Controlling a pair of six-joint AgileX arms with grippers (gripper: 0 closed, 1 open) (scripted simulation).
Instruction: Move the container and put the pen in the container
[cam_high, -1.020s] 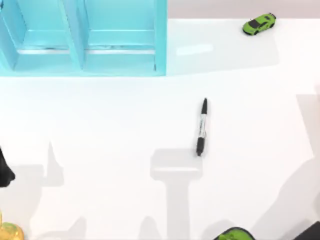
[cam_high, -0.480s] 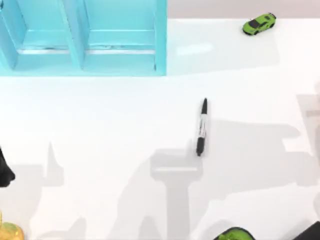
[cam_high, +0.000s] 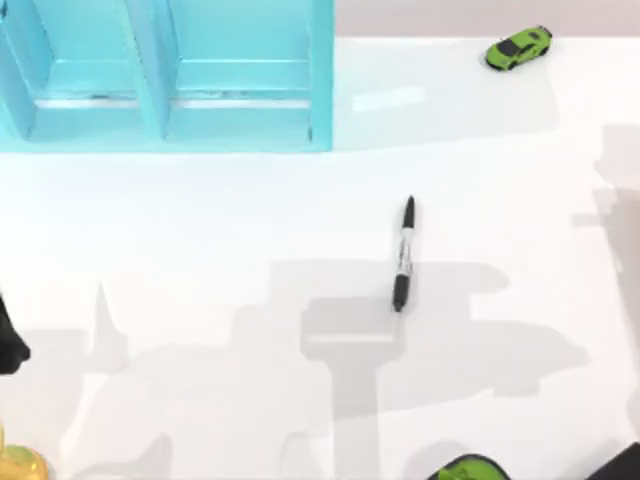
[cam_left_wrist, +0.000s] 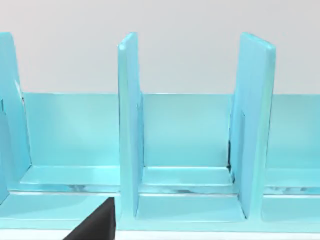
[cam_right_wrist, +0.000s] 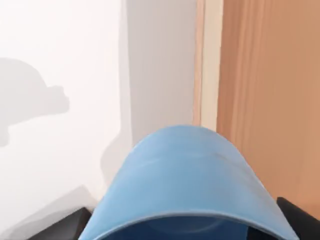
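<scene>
Only the arm shadows on the surface have shifted left since the earlier frame; pen unmoved, lying mid-surface. Left wrist view faces the turquoise shelf unit; left claw state: cannot tell. Right wrist view has the container close up, likely clamped in the right claw, carried. Pen step remains.

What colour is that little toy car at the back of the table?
Bright green with dark windows; the toy car shows best in the top view.
</scene>
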